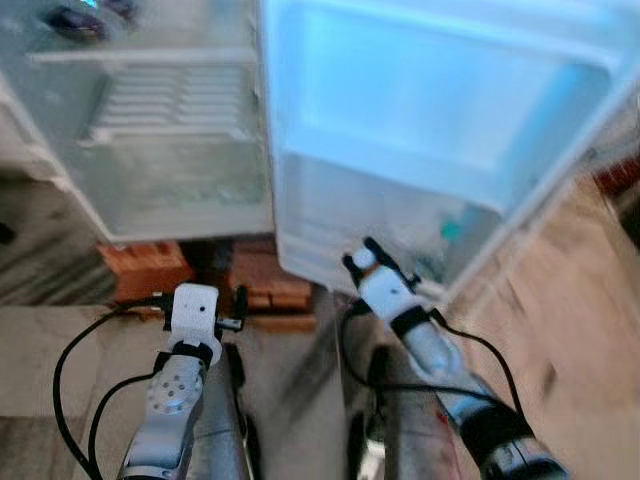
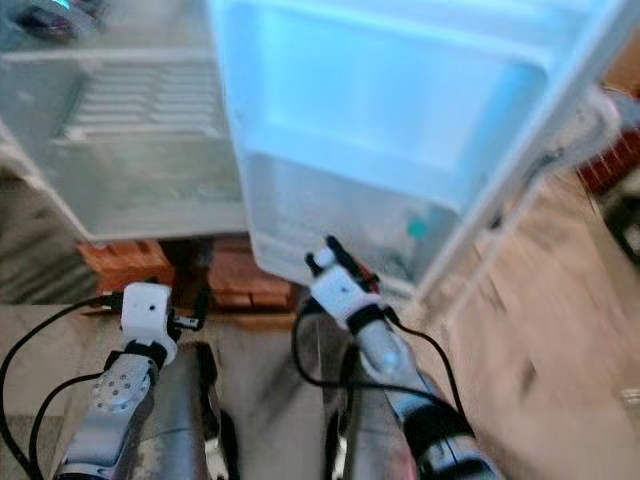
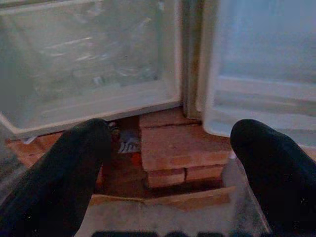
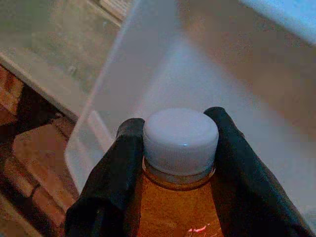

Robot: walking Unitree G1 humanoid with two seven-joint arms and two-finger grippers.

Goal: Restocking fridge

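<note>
The small white fridge [image 1: 170, 215] stands open on red bricks, its door [image 1: 430, 120] swung out to the right. My right gripper [image 4: 180, 148] is shut on a bottle of orange drink [image 4: 173, 212] with a white cap [image 4: 180, 140], held up close to the lower door shelf [image 1: 330, 240]. In the eye views the cap [image 1: 363, 258] shows at the tip of the right arm. My left gripper [image 3: 170, 148] is open and empty, low before the bricks [image 3: 177, 148] under the fridge.
A wire shelf [image 1: 170, 105] sits inside the fridge body, with a dark object [image 1: 75, 20] on the shelf above. A teal item [image 1: 452, 230] lies in the bottom door shelf. Brick stacks [image 1: 150, 270] support the fridge. Tiled floor [image 1: 560, 300] spreads to the right.
</note>
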